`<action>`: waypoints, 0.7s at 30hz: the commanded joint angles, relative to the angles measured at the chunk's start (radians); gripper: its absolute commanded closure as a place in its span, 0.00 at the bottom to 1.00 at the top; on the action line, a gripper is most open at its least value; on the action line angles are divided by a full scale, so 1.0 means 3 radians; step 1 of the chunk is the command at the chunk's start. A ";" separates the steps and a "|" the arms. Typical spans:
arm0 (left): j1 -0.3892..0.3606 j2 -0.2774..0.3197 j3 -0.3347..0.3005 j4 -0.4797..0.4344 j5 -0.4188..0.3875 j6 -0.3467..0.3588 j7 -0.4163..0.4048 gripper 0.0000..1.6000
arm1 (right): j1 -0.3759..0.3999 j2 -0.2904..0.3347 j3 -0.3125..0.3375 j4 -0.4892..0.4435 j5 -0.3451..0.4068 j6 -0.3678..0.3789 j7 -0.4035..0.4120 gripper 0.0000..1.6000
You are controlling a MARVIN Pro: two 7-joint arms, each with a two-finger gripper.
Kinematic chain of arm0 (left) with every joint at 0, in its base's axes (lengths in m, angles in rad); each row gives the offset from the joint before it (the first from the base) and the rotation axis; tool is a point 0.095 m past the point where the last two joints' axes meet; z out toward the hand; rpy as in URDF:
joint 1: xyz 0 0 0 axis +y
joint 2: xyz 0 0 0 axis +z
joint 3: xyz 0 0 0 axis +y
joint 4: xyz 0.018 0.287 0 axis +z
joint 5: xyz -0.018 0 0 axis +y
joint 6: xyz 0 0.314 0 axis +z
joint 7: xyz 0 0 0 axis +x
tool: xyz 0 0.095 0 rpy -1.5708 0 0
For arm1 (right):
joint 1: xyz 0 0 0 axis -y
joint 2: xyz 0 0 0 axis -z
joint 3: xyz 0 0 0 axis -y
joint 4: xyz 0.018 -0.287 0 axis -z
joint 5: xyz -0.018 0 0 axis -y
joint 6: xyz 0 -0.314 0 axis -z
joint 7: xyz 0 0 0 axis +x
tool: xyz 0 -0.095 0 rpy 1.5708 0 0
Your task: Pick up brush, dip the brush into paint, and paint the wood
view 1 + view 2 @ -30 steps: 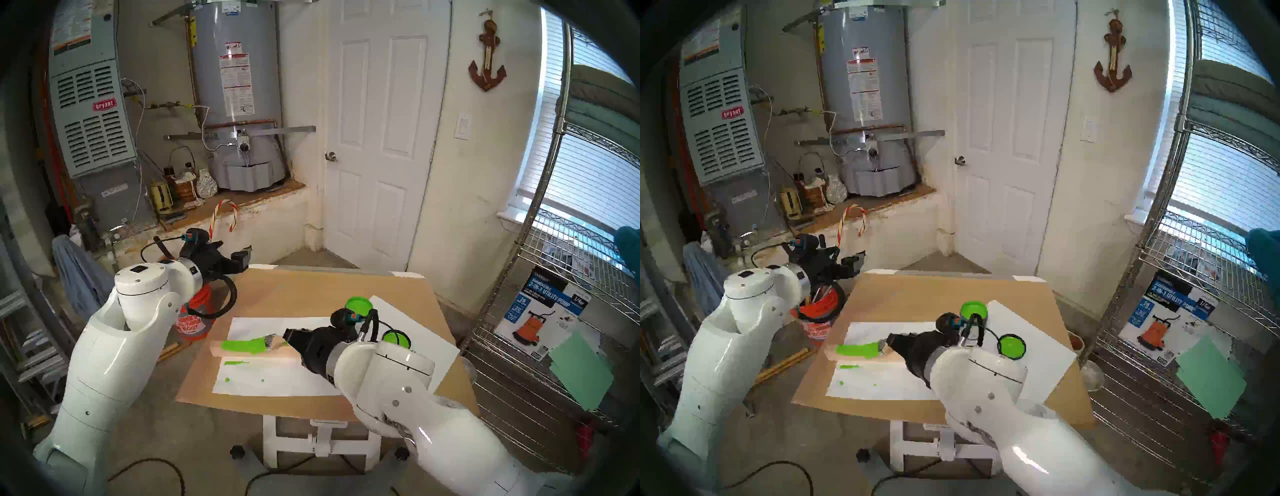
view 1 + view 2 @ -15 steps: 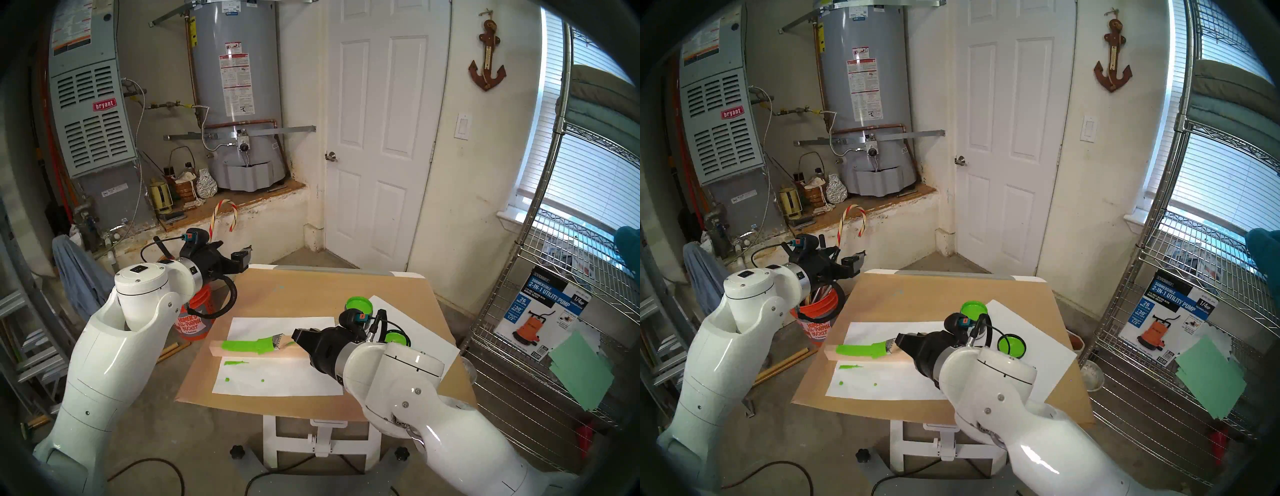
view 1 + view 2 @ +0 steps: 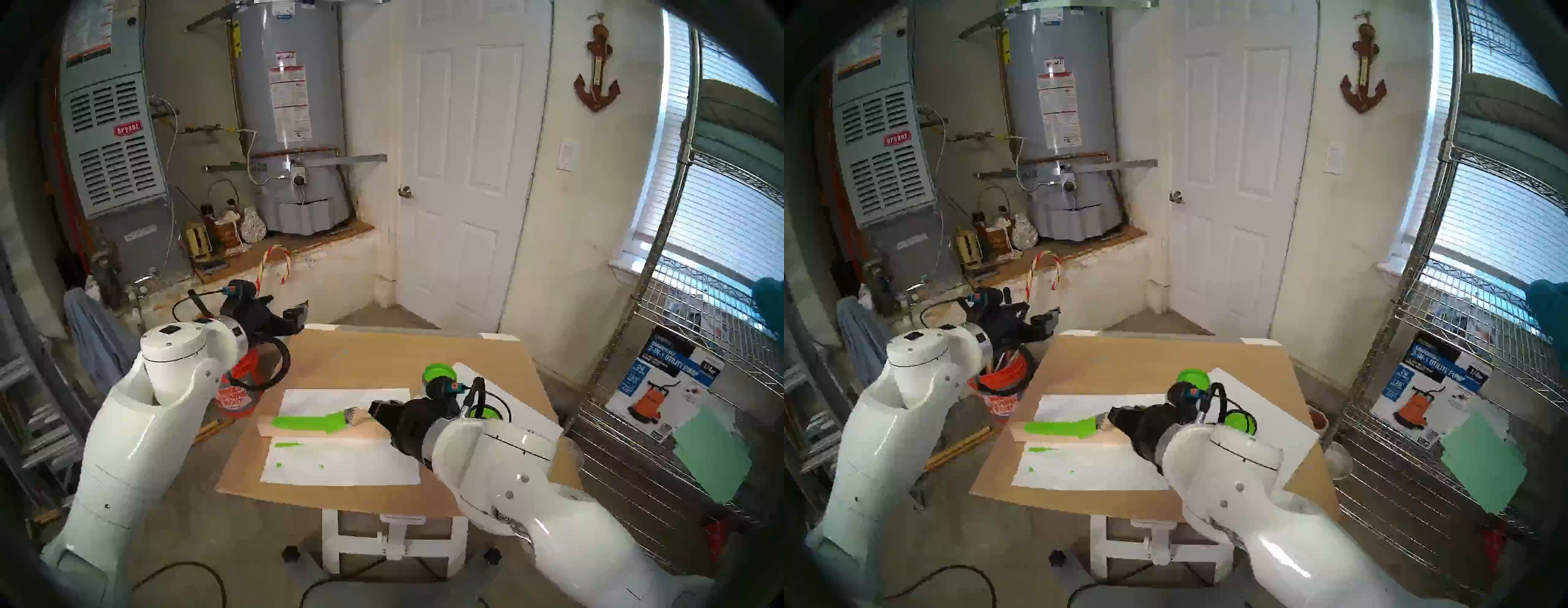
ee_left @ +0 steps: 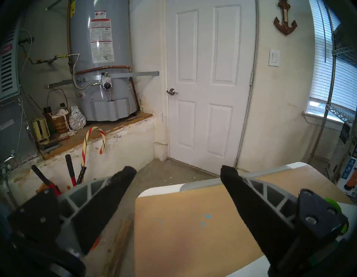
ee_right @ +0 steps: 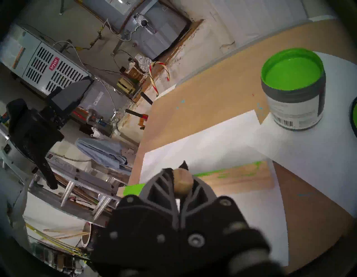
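1. Table (image 3: 382, 348) carries wood (image 3: 365, 433), left part of its top green, right part bare.
2. Right gripper (image 3: 375, 412) clamped on brush (image 3: 345, 418), bristles on wood: painting step.
3. Left gripper (image 4: 177, 172) wide open, empty.
4. Next, likely: stroke rightward or reload at paint (image 5: 292, 74).

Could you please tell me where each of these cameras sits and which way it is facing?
Head pair: high on the head, looking down at the table; both arms show.
Left wrist: level, facing the door; the open left gripper shows.
Right wrist: tilted, above the wood; the right gripper clamps the brush.
Shared: right wrist and head see the paint.
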 commanded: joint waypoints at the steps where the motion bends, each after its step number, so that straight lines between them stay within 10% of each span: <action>1: -0.0031 0.0005 -0.0029 -0.0056 -0.0005 -0.0006 0.0002 0.00 | -0.0015 0.0026 0.0015 -0.0079 0.0018 0.0010 0.0012 1.00; 21: -0.0031 0.0005 -0.0029 -0.0056 -0.0005 -0.0006 0.0002 0.00 | -0.0126 0.0190 0.0110 -0.0164 0.0005 -0.0016 0.0038 1.00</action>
